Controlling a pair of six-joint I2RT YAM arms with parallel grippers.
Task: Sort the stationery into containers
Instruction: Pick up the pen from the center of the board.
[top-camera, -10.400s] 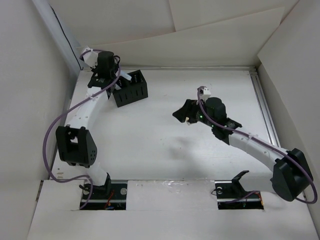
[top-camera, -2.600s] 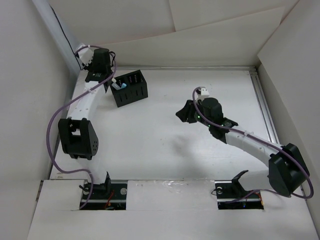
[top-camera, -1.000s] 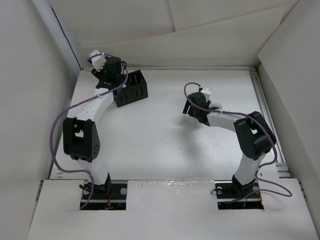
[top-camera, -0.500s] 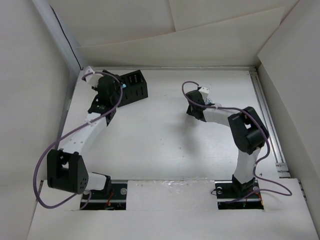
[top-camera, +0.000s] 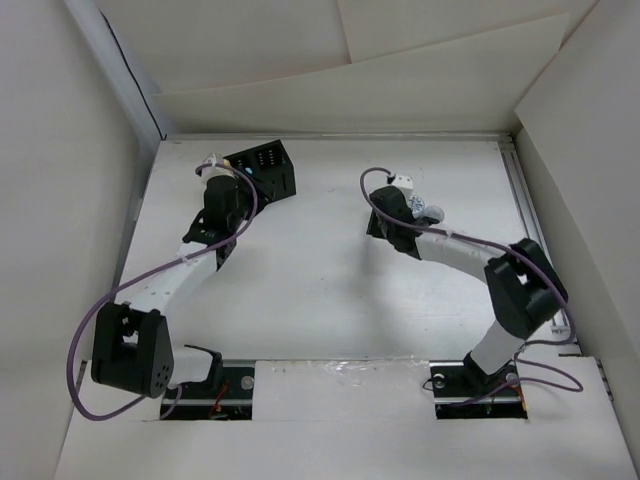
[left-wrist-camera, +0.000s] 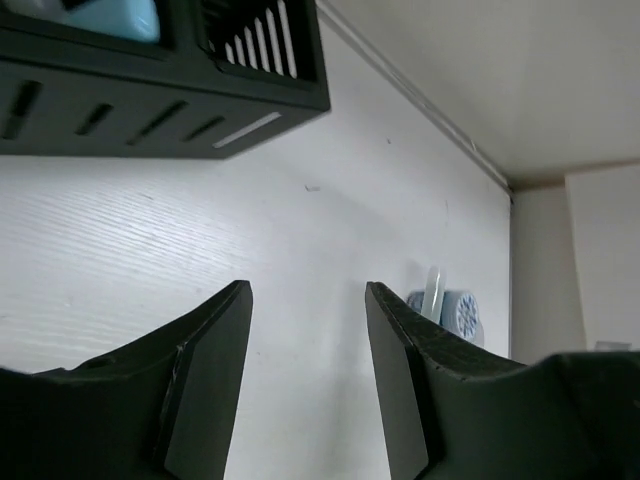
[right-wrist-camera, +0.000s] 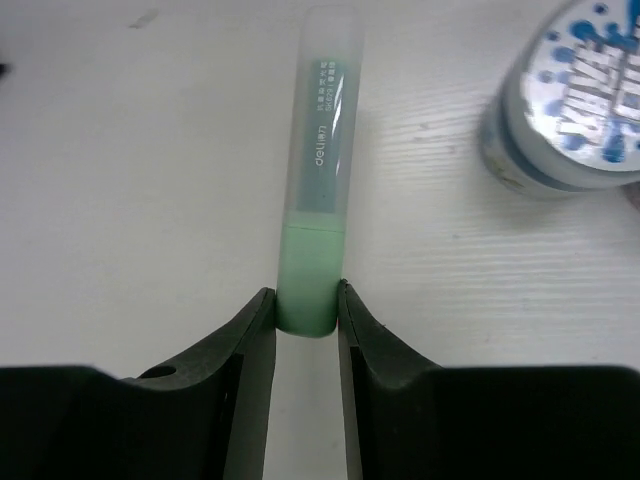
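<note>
Clamping right tool (right-wrist-camera: 306, 305) on green marker (right-wrist-camera: 320, 170) printed "deli" | left tool (left-wrist-camera: 308, 300) jaws apart | round piece (right-wrist-camera: 565, 110) blue print unreadable

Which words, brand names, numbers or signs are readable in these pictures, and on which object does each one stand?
"deli": printed along the barrel of the green marker, seen in the right wrist view.
Small print beside it on the same barrel: too small to read.
Blue lettering on top of the round piece: blurred and cut off by the picture edge, not readable.
Black organiser box: no text visible.
</note>
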